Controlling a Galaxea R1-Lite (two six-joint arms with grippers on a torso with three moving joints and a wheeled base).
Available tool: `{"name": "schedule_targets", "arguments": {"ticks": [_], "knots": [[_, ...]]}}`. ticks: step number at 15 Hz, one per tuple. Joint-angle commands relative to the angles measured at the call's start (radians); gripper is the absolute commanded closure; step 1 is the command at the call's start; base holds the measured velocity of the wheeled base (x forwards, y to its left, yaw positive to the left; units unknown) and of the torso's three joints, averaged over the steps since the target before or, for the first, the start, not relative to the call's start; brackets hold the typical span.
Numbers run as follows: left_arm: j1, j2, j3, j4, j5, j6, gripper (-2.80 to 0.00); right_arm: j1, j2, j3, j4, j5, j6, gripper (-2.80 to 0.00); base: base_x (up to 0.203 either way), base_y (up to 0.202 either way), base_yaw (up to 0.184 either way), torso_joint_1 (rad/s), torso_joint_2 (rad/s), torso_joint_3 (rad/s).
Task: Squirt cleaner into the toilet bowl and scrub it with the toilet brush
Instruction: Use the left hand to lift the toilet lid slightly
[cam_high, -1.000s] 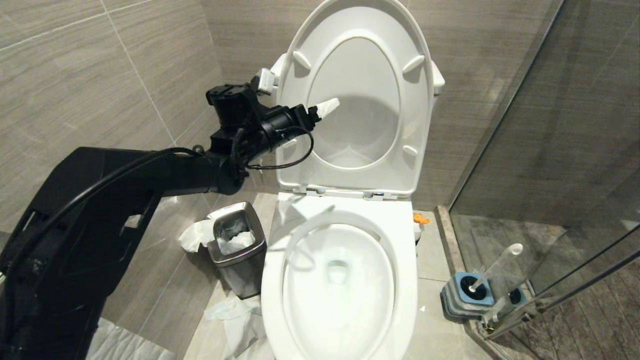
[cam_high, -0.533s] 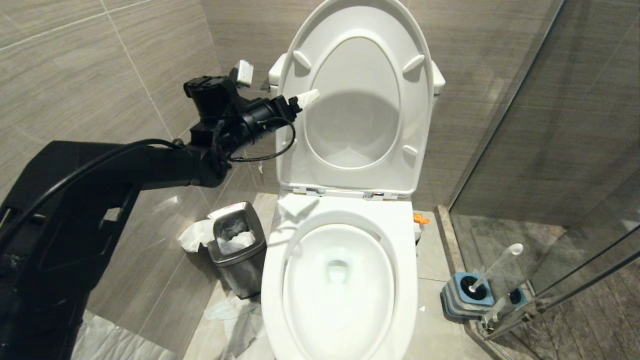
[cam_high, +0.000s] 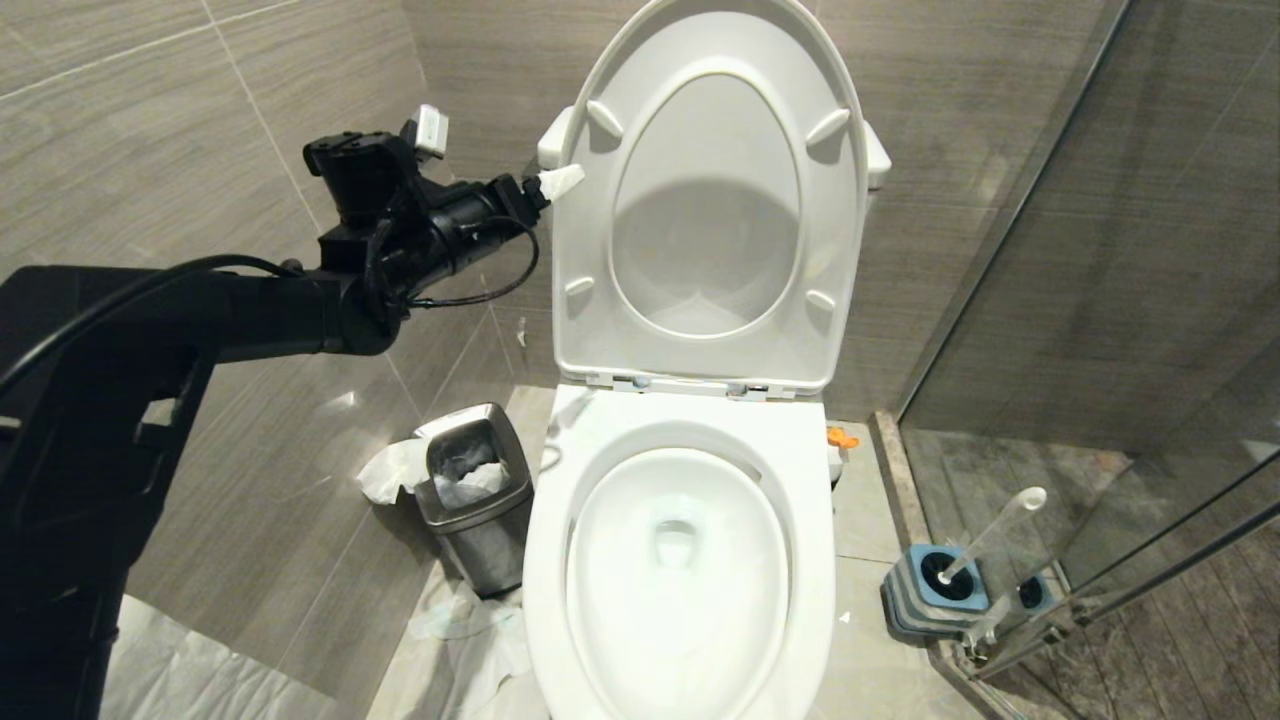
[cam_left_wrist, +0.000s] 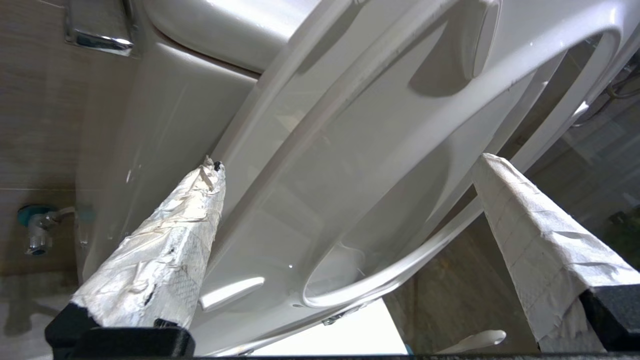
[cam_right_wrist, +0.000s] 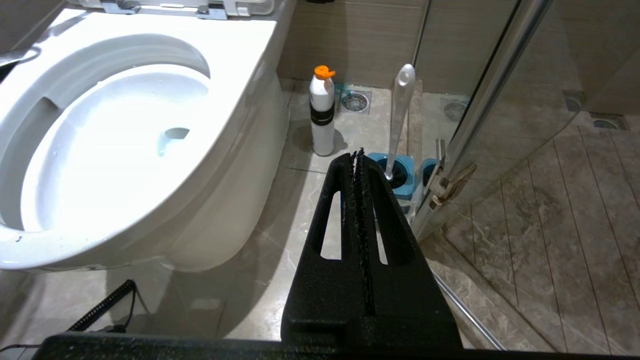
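Now | left end effector (cam_left_wrist: 345, 165) wide open, empty | beside raised seat (cam_left_wrist: 380, 100)

No legible text, label, brand, number or sign is found in any view. The white bottle (cam_right_wrist: 322, 112) with orange cap carries a black band; no lettering is readable.

1. The left arm (cam_high: 250, 310) reaches up and forward, raised beside the left edge of the upright toilet lid (cam_high: 700, 60).
2. The left gripper (cam_left_wrist: 345, 165) is spread wide and empty, its paper-wrapped fingers (cam_left_wrist: 170, 250) pointing at the lid.
3. The right gripper (cam_right_wrist: 358, 155) hangs low, right of the toilet bowl (cam_right_wrist: 240, 90), its black fingers pressed together, holding nothing.
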Motion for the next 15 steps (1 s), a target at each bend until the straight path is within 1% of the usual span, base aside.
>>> {"name": "schedule_targets", "arguments": {"ticks": [1,3,6,7,9,11,13,14,15], "knots": [[0.011,-0.012,-0.001,0.001,-0.003,-0.011,-2.8,0.0,0.0,0.0,0.0,0.0,0.0,0.0,0.0,0.0,0.0,0.0,0.0,0.0],[0.016,-0.019,-0.001,0.006,-0.003,-0.035,-2.8,0.0,-0.001,0.0,0.0,0.0,0.0,0.0,0.0,0.0,0.0,0.0,0.0,0.0],[0.013,-0.04,-0.001,0.005,-0.005,-0.09,-2.8,0.0,-0.001,0.0,0.0,0.0,0.0,0.0,0.0,0.0,0.0,0.0,0.0,0.0],[0.013,-0.056,0.001,0.006,-0.008,-0.116,0.0,0.0,-0.002,0.0,0.0,0.0,0.0,0.0,0.0,0.0,0.0,0.0,0.0,0.0],[0.016,-0.089,0.005,0.007,-0.008,-0.186,0.0,0.0,0.0,0.0,0.0,0.0,0.0,0.0,0.0,0.0,0.0,0.0,0.0,0.0],[0.035,-0.109,0.005,0.008,-0.01,-0.241,0.0,0.0,-0.001,0.0,0.0,0.0,0.0,0.0,0.0,0.0,0.0,0.0,0.0,0.0],[0.034,-0.114,0.008,0.009,-0.01,-0.248,0.0,0.0,0.0,0.0,0.0,0.0,0.0,0.0,0.0,0.0,0.0,0.0,0.0,0.0],[0.032,-0.12,0.015,0.009,-0.009,-0.24,0.0,0.0,0.0,0.0,0.0,0.0,0.0,0.0,0.0,0.0,0.0,0.0,0.0,0.0],[0.028,-0.123,0.025,0.012,-0.007,-0.218,0.0,0.0,0.0,0.0,0.0,0.0,0.0,0.0,0.0,0.0,0.0,0.0,0.0,0.0]]}}
